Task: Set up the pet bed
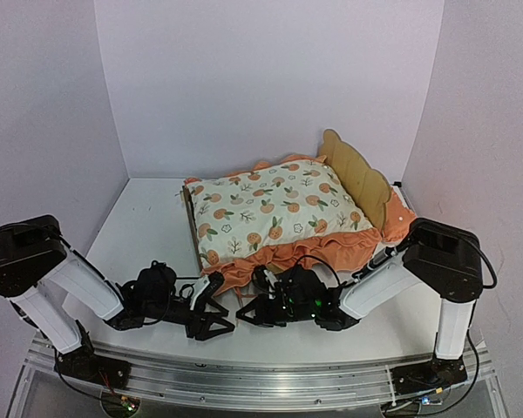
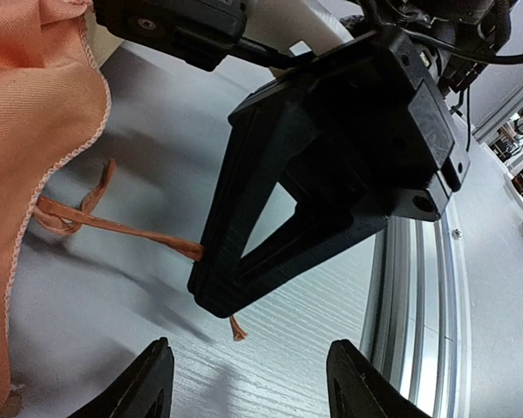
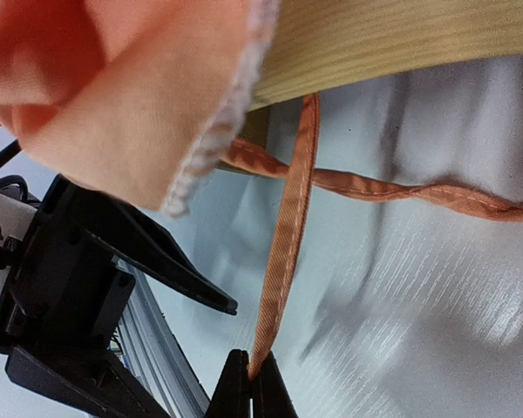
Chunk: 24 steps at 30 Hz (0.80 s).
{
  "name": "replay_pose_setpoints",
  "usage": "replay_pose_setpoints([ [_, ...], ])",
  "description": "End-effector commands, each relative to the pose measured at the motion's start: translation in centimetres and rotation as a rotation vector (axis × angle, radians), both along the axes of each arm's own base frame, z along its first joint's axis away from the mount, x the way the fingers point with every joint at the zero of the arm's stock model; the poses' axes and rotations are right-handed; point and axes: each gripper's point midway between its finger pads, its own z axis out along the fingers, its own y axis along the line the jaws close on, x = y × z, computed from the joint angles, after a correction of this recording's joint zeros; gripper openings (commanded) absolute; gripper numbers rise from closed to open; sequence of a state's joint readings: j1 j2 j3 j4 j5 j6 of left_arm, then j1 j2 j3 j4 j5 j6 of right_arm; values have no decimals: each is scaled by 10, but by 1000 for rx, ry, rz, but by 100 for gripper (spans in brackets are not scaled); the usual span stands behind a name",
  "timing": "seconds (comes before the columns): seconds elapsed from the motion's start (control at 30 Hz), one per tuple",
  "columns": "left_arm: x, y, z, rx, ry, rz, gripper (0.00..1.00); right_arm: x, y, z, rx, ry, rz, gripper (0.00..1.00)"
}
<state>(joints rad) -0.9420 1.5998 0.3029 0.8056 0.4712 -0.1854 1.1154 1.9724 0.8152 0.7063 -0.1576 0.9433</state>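
The pet bed [image 1: 357, 170] stands at mid-table, its scalloped plywood headboard at the right. An orange-print ruffled mattress pad [image 1: 275, 209] covers it. My right gripper [image 1: 241, 311] lies low in front of the bed, shut on a thin orange tie ribbon [image 3: 288, 244] that hangs from the pad's ruffle [image 3: 131, 96] under the wooden side rail [image 3: 401, 35]. The ribbon's end pokes out below the right fingers [image 2: 237, 331]. My left gripper [image 1: 226, 304] faces it from the left, open and holding nothing, its fingertips [image 2: 157, 366] just short of the right gripper's tip.
A second ribbon strand [image 3: 401, 187] trails over the white tabletop. An orange cushion [image 1: 399, 213] lies behind the headboard at the right. An aluminium rail [image 1: 244, 370] runs along the near edge close in front of both grippers. White walls enclose the table.
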Motion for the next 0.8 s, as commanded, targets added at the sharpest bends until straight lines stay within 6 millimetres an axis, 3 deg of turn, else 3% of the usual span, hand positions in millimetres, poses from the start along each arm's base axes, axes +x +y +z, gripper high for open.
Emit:
replay_pose_setpoints([
  [0.0,14,-3,-5,-8,10,71,58,2,4,18,79,-18,-24,0],
  [0.3,15,-13,-14,12,-47,46,45,-3,3,23,86,-28,-11,0],
  [0.53,10,-19,-24,25,-25,37,43,-4,3,27,95,-34,-7,0],
  [0.63,14,-20,-27,34,-24,59,33,-6,5,29,102,-38,7,0],
  [0.77,17,-22,-24,28,-35,70,30,-6,3,27,97,-37,4,0],
])
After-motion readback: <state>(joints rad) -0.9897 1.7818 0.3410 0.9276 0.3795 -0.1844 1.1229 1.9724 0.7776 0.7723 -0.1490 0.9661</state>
